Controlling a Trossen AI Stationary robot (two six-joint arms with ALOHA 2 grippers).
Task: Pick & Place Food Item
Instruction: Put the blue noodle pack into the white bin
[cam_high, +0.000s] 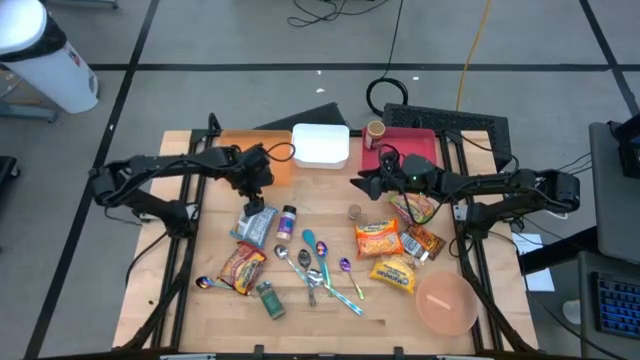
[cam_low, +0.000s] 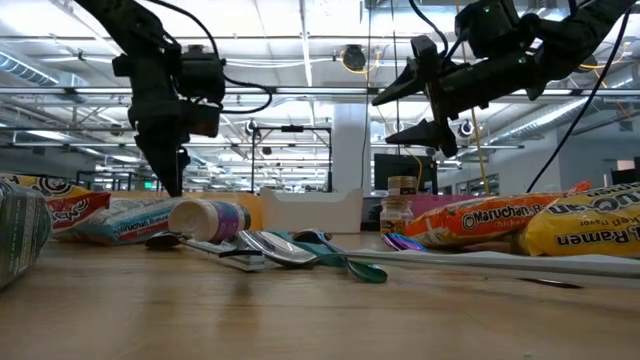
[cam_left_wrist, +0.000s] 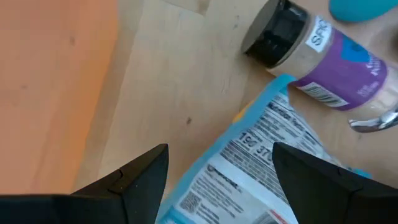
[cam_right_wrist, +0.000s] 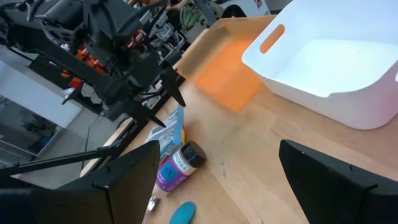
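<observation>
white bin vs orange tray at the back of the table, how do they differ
The white bin is deep, with tall walls and a slot handle showing in the right wrist view; the orange tray is flat and shallow. The white bin sits nearer the table's middle; the orange tray sits on its left side, partly under the left gripper. The two stand side by side at the table's far edge, and nothing shows inside either.

Wooden bench (cam_high: 200, 250) bearing an orange board (cam_high: 262, 158), white bin (cam_high: 321, 146) and red tray (cam_high: 408, 146) along the far edge; nearer, ramen packets (cam_high: 379, 239), blue packet (cam_high: 256, 226), spice bottle (cam_high: 288, 221), spoons (cam_high: 312, 268), and a pink, apparently shallow, bowl (cam_high: 446, 303).
</observation>
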